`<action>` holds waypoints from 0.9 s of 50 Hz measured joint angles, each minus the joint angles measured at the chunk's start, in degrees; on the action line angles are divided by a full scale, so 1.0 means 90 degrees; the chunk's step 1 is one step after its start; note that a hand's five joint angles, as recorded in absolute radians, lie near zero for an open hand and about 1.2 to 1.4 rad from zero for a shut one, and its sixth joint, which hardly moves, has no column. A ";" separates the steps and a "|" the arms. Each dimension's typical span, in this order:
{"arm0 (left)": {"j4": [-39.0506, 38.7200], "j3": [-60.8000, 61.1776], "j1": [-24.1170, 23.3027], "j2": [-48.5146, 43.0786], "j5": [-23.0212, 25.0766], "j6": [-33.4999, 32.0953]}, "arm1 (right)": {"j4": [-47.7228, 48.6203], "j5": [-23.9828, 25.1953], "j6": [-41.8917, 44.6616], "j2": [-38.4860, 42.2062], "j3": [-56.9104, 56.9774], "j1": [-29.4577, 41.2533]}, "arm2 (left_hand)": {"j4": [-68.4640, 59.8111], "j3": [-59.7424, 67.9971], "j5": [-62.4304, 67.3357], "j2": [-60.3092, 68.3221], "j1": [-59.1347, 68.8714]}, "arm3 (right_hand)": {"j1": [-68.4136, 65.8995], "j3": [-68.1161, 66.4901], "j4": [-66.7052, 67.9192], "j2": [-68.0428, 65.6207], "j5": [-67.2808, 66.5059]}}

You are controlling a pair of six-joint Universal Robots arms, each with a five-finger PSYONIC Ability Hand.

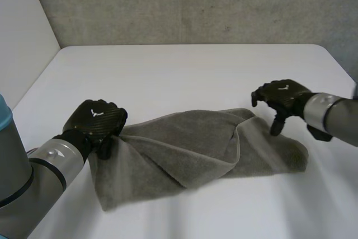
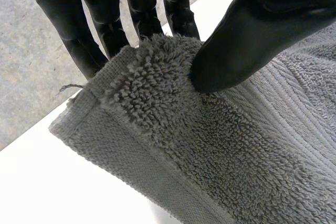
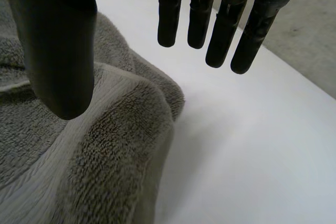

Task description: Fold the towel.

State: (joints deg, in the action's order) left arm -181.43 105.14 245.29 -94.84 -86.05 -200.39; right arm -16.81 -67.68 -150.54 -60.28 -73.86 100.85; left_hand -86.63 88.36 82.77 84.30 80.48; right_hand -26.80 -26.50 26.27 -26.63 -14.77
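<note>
At lower left of the head view, left hand (image 1: 95,117) is closed on the towel (image 1: 196,149). Its wrist view shows the thumb (image 2: 247,35) pressing a hemmed corner against the fingers (image 2: 105,19), a pinch with pile bunched between them. Likely reason: it holds that corner ready to lift and carry across for a fold. Hand is knuckles-up, palm down over the towel's left end. Left arm (image 1: 45,166) comes in low from the bottom left corner of the frame.

Right of centre, right hand (image 1: 282,96) hangs over the towel's right end, holding nothing. Its wrist view shows straight fingers spread away from the thumb, with table (image 1: 184,71) under the fingers and towel edge under the thumb. Thumb tip may touch the pile; can't tell from these views. It looks placed to come down on the matching right corner. Right arm (image 1: 335,116) enters from the right edge of the frame, fingers pointing down.

Towel lies rumpled across the lower middle of the white table, long side left to right. One flap is turned over, with a rounded fold near the middle. Not a neat fold yet. My read: right end needs gripping first.
</note>
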 measured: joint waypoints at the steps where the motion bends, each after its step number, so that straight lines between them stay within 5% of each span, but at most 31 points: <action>1: 0.0000 0.0004 -0.0003 0.0010 0.0000 0.0000 | -0.0002 -0.0104 0.0011 0.0163 0.0130 0.0094 | 0.0000 0.0000 0.0001 0.0000 0.0000 | 0.0000 0.0000 0.0000 0.0000 -0.0005; 8: 0.0006 0.0046 -0.0024 0.0066 -0.0001 -0.0001 | -0.0015 -0.0572 0.0094 0.1059 0.0830 0.0451 | 0.0001 0.0001 0.0001 0.0000 0.0000 | -0.0195 -0.0241 0.0251 -0.0224 -0.0370; 10: 0.0008 0.0056 -0.0031 0.0074 -0.0004 -0.0004 | -0.0031 -0.0637 0.0102 0.1260 0.0994 0.0499 | 0.0000 0.0001 0.0001 0.0000 0.0000 | -0.0761 -0.0807 0.0826 -0.0790 -0.0962; 14: 0.0007 0.0049 -0.0036 0.0061 -0.0004 -0.0011 | -0.0070 -0.0695 0.0101 0.1552 0.1290 0.0587 | 0.0000 0.0001 0.0001 0.0000 0.0000 | -0.4702 -0.4607 0.4660 -0.4759 -0.4826; 22: -0.0361 -0.0532 0.0037 -0.0150 0.0000 -0.0140 | 0.0415 -0.0669 0.0010 0.1318 0.1865 0.0717 | 0.0000 0.0005 0.0001 0.0000 0.0000 | -0.5345 -0.5528 0.5566 -0.5278 -0.5576; 25: -0.0794 -0.1329 0.0063 -0.0457 -0.0014 -0.0352 | 0.1456 -0.0664 -0.0093 0.0919 0.2047 0.0819 | -0.0036 0.0009 -0.0002 0.0000 0.0000 | -0.5443 -0.5530 0.5566 -0.5278 -0.5576; 32: -0.2082 -0.4174 0.0153 -0.1537 -0.0174 -0.0938 | 0.5985 -0.0820 -0.0492 -0.0324 0.1625 0.0978 | -0.0063 0.0023 0.0001 0.0002 0.0000 | -0.5462 -0.5545 0.5566 -0.5389 -0.5577; 35: -0.2584 -0.5356 0.0250 -0.1887 -0.0402 -0.0723 | 0.6926 -0.0911 -0.0581 -0.0594 0.1459 0.0978 | -0.0063 0.0025 0.0001 0.0063 0.0000 | -0.5462 -0.5551 0.5566 -0.5393 -0.5621; 40: -0.2922 -0.6016 0.0458 -0.2054 -0.0686 0.0160 | 0.6613 -0.0897 -0.0613 -0.0630 0.1430 0.0946 | -0.0064 0.0026 0.0001 0.0063 0.0000 | -0.5463 -0.5557 0.5566 -0.5396 -0.5622; 45: -0.2988 -0.5267 0.0641 -0.1959 -0.0693 0.0808 | 0.5422 -0.0667 -0.0589 -0.0444 0.1395 0.0910 | -0.0064 0.0027 -0.0007 0.0065 0.0000 | -0.5463 -0.5557 0.5566 -0.5397 -0.5622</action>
State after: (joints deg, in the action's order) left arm -208.32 57.73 251.06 -112.47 -92.28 -193.12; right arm 31.99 -73.68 -155.83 -64.27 -61.31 109.04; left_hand -87.20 88.60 82.71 84.88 80.48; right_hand -75.97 -76.52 76.36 -75.20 -65.36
